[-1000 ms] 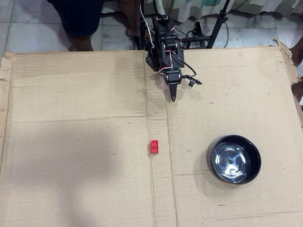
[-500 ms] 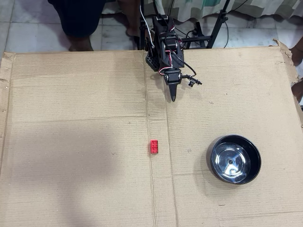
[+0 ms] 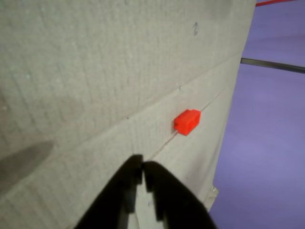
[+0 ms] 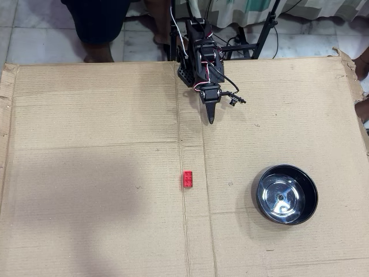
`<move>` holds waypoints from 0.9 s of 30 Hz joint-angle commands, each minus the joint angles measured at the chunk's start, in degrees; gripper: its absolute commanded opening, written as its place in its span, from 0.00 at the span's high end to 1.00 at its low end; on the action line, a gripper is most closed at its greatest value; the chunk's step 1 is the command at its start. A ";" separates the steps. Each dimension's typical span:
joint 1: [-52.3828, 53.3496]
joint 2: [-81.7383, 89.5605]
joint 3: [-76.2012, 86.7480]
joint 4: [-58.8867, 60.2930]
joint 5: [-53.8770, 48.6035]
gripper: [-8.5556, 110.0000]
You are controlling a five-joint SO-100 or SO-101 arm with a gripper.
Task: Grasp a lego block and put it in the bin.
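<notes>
Black robot arm folded near the far edge of the flat brown cardboard sheet in the overhead view, black two-finger gripper pointing down toward the sheet's middle. Fingers pressed together in the wrist view, nothing between them. Bare cardboard all around the gripper; sheet's torn edge at the right in the overhead view. Small bright red studded plastic brick lying flat on the cardboard beside a fold crease, well apart from the fingertips, ahead of them and slightly right in the wrist view. Round shiny steel bowl with dark rim standing upright, right of the brick, empty.
</notes>
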 commanded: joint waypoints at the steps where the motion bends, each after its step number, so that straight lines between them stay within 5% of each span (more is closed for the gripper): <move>1: 0.53 0.97 0.62 -0.09 0.70 0.93; 7: 2.72 0.97 -1.93 -0.62 5.27 0.91; 14: 2.64 0.97 -5.54 0.35 22.15 0.91; 27: 2.20 -10.81 -15.82 0.62 67.15 0.80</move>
